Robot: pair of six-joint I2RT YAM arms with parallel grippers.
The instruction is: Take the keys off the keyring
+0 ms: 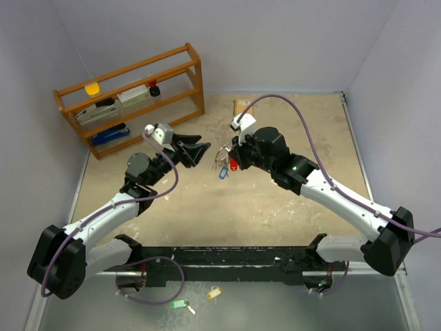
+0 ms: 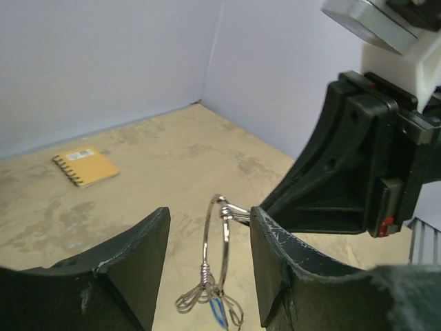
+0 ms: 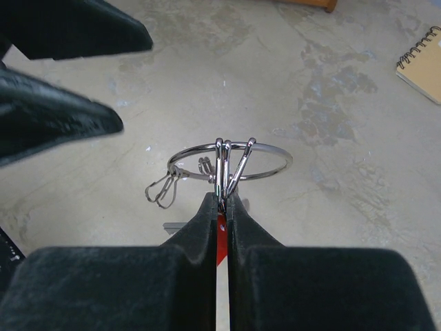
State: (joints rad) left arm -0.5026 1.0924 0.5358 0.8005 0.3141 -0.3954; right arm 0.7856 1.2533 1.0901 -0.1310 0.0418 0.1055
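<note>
The thin silver wire keyring (image 3: 289, 163) hangs in the air to the right of the orange wooden shelf rack (image 1: 131, 96), clear of the beige desk (image 1: 207, 207). The right hand (image 3: 222, 201) is pinched tight on the small red-tagged key (image 3: 220, 256). The small blue-tagged key (image 1: 223, 172) dangles from the ring. The left hand (image 2: 210, 219), nearer the shelf, is half open and holds nothing. The wire looks light, springy and slick, so I judge the flat blue plastic tag the surest place to grip.

Obscured and cropped items
Mostly hidden: red tag (image 3: 220, 256), behind right gripper's fingers. Cropped: blue tag (image 2: 218, 312) at bottom edge, notebook (image 3: 422, 63) at right edge. Too small to identify: shelf (image 1: 124, 69) contents.
</note>
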